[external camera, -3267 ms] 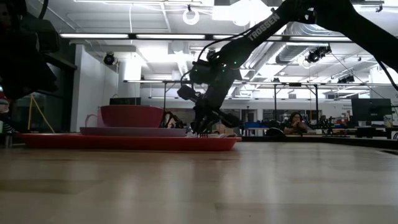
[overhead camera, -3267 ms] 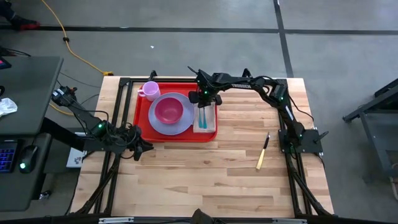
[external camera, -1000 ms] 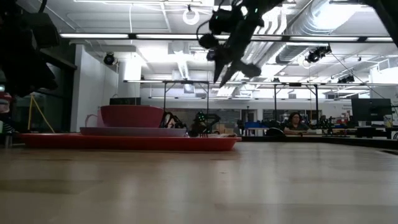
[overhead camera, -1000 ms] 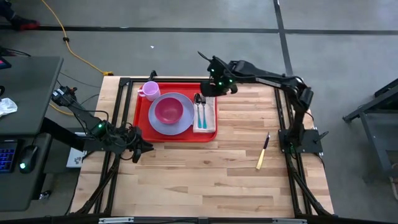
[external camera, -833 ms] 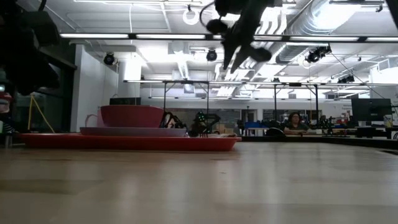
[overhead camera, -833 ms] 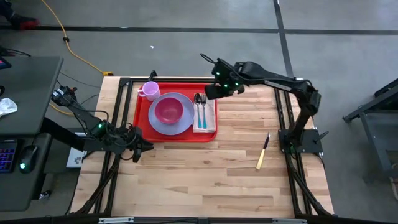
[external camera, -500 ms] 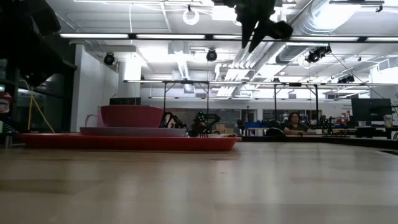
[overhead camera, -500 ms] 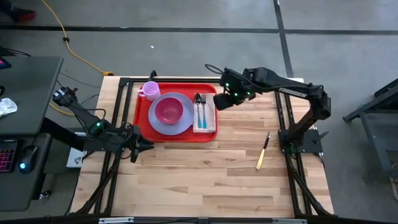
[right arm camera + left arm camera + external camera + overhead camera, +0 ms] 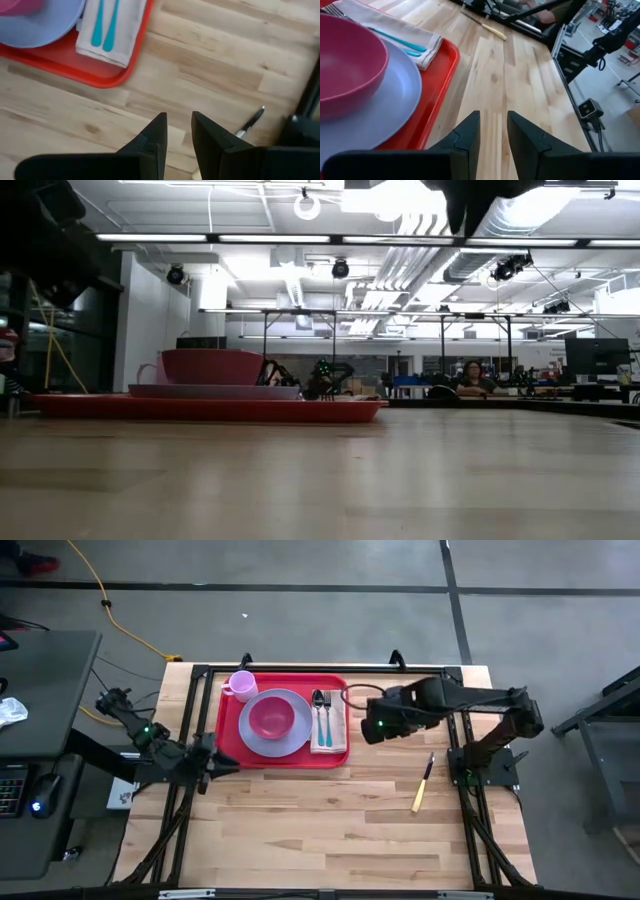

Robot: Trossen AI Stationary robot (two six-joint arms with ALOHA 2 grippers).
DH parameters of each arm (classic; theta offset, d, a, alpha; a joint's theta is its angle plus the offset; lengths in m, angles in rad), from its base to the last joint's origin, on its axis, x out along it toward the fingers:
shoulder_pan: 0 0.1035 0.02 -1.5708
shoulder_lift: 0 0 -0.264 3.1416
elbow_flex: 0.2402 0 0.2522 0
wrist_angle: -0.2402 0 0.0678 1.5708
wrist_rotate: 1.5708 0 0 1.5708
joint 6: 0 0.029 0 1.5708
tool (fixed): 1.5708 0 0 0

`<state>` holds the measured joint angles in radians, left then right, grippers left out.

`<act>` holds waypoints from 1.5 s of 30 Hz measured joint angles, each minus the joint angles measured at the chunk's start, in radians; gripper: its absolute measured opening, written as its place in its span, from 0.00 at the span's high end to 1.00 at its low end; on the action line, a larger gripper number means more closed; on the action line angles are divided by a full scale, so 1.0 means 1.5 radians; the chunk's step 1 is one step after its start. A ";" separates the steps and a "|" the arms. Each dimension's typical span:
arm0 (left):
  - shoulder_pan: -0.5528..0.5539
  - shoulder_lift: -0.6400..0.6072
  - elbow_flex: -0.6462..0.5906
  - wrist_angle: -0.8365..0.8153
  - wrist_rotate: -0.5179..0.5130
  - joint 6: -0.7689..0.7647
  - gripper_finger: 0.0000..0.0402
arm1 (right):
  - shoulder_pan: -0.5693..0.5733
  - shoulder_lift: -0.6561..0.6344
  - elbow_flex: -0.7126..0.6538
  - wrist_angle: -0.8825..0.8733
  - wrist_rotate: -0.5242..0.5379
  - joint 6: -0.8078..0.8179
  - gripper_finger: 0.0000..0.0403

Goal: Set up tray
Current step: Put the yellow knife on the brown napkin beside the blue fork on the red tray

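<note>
The red tray [image 9: 283,720] sits at the table's [image 9: 330,820] far left, loaded for a meal. The right gripper [image 9: 176,131], fingers nearly together and empty, hovers near the stray knife [image 9: 423,782], likely next.

We are seeing a light wooden table [image 9: 300,830] carrying 2 things directly: the red tray [image 9: 229,736] is lying toward its far left part, and a knife [image 9: 423,784] with a pale handle is lying on bare wood well apart, toward the right.
</note>
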<state>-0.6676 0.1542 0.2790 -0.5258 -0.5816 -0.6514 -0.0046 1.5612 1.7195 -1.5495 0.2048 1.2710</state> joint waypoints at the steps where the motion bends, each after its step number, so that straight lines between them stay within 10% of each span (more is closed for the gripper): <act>1: 0.000 -0.013 0.000 -0.012 0.001 0.000 0.68 | 0.011 0.000 0.000 -0.005 0.006 0.022 0.83; 15: 0.000 -0.098 -0.004 -0.084 0.023 -0.005 0.68 | 0.129 0.001 -0.012 -0.013 -0.007 0.273 0.83; 24: 0.000 -0.098 -0.008 -0.076 0.033 -0.010 0.68 | 0.160 0.002 -0.219 0.022 -0.197 0.384 0.83; 45: 0.000 -0.098 -0.008 -0.075 0.038 -0.026 0.68 | 0.166 0.002 -0.479 0.210 -0.278 0.423 0.83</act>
<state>-0.6678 0.0067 0.2676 -0.6376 -0.5247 -0.6897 0.2451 1.5639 1.0010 -1.2348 -0.2115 1.9053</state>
